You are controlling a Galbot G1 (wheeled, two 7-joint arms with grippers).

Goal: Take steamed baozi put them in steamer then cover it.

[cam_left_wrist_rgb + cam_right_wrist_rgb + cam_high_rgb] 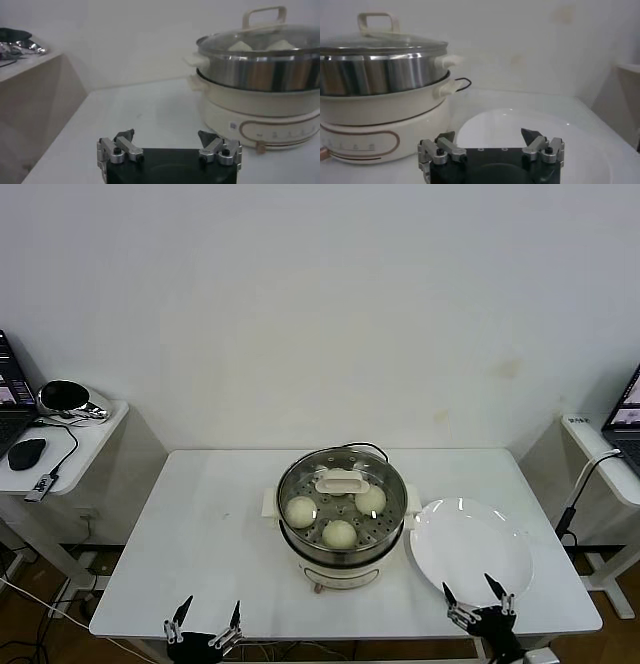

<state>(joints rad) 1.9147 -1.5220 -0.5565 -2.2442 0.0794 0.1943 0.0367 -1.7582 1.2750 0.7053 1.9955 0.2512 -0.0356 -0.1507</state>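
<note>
The steamer (341,559) stands at the table's middle, a shiny steel basket on a cream-white pot base. Three steamed baozi (340,533) show through the clear glass cover (298,478) that sits on it, its cream handle (341,481) at the centre. The covered steamer (260,70) fills one side of the left wrist view, with baozi tops (240,46) visible under the cover (260,41). My left gripper (207,621) hangs open at the table's front edge, left of the steamer. My right gripper (479,597) stands open over the front rim of the plate. Both hold nothing.
An empty flat white plate (470,546) lies right of the steamer, also in the right wrist view as plate (520,130). A black cord (462,82) leaves the pot's back. Side desks flank the table, with a mouse (27,452) on the left one.
</note>
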